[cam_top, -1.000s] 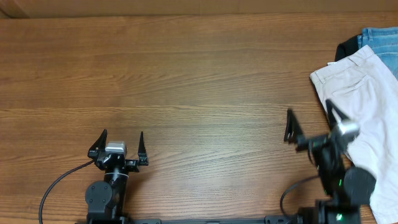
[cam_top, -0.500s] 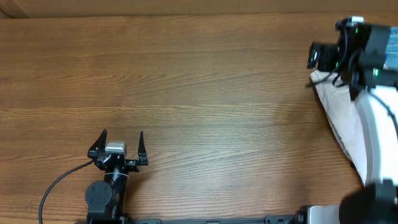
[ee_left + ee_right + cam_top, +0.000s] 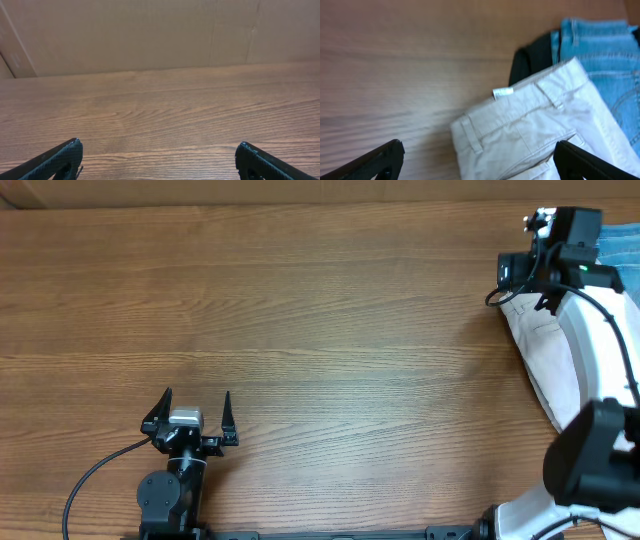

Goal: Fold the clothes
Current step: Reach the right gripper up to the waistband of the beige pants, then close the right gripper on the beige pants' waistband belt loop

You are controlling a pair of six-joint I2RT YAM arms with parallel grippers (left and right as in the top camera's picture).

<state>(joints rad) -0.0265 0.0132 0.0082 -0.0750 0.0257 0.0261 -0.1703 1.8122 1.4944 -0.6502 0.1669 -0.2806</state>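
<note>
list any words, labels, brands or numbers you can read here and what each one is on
Nothing can be read in any of the views.
The white label on the waistband of the beige shorts: any print is too small and blurred to read.
The jeans and the black garment: no tag or print shows.

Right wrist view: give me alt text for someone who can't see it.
Cream khaki shorts lie on a wooden table, a white label at the waistband, with a black garment and blue jeans at their far edge. The right gripper is open, its dark fingertips framing the bottom corners, holding nothing.
</note>
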